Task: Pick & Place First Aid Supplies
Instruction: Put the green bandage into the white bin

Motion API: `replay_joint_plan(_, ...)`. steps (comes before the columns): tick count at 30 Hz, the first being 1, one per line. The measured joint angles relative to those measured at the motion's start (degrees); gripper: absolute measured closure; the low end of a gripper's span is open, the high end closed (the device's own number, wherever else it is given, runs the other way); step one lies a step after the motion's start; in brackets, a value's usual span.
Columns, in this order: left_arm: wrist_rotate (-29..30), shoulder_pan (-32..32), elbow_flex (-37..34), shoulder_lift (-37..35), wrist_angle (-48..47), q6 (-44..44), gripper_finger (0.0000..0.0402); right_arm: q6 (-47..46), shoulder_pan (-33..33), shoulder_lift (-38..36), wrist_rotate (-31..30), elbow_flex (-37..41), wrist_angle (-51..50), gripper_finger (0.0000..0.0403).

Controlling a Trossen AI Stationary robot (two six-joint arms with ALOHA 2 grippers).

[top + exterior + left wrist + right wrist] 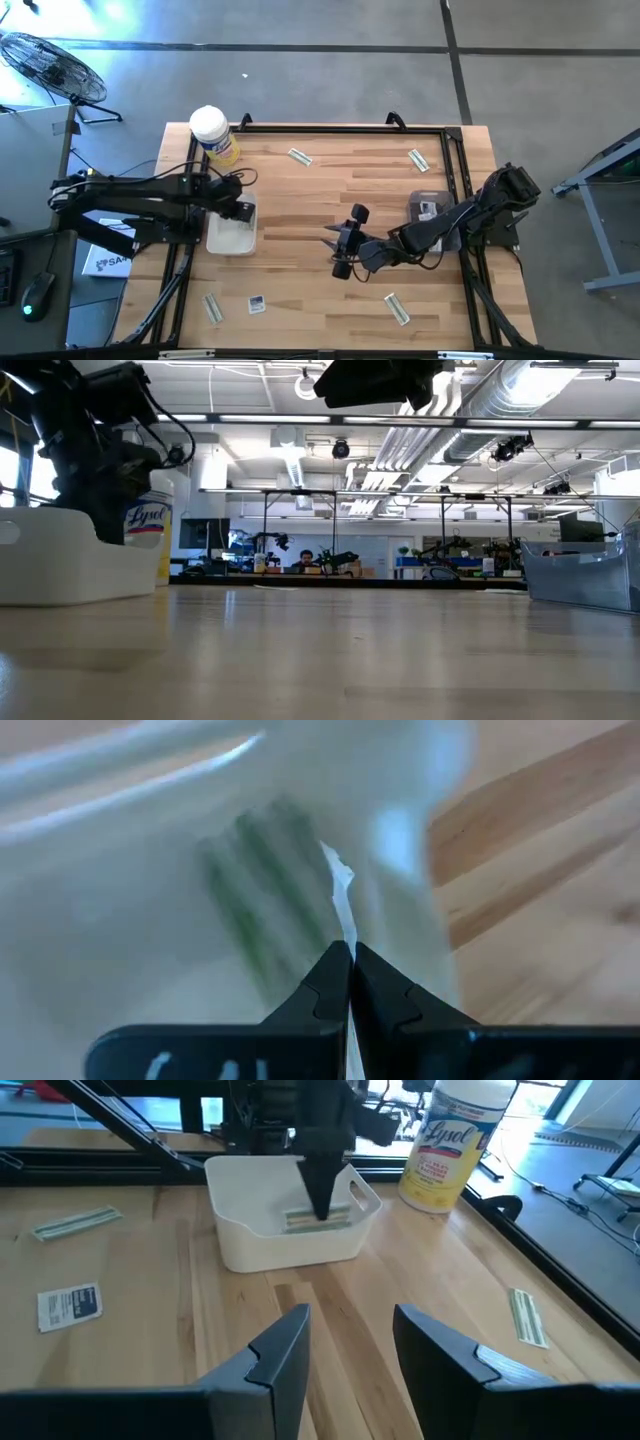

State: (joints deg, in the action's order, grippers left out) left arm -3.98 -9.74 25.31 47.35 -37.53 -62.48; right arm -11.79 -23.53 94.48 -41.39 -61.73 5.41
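Over the white bin (290, 1230) on the wooden desk (330, 200), a wrapped strip (343, 905) is pinched by the closed left claw (351, 952), while the right claw (350, 1345) is held open nearby.

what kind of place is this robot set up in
Most likely a robotics lab or open workshop hall. The low view shows exposed ceiling ducts and other framed workbenches beyond the wooden table. The high view shows a bare concrete floor with a floor fan.

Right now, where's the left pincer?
High view: the left pincer is over the white bin on the table's left side, just below the yellow canister, shut on a strip.
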Motion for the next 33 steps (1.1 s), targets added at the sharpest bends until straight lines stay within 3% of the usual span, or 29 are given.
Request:
replay_joint_plan(10,-4.3,0.0,-0.7,4.1,6.6,-1.0,0.0401,-1.7,0.0,0.0,1.7,0.0,0.0,0.0263)
replay_joint_plan(15,-5.9,0.0,0.5,3.7,3.8,-0.4,0.0401,-1.7,0.0,0.0,1.8,0.0,0.0,0.0263)
replay_joint_plan(21,-4.3,0.0,7.0,3.3,-2.2,1.9,0.0401,-1.8,0.0,0.0,2.2,0.0,0.0,0.0263)
replay_joint_plan(33,-4.8,0.6,7.6,8.7,0.7,-0.8,0.0401,-2.3,0.0,0.0,2.6,0.0,0.0,0.0263)
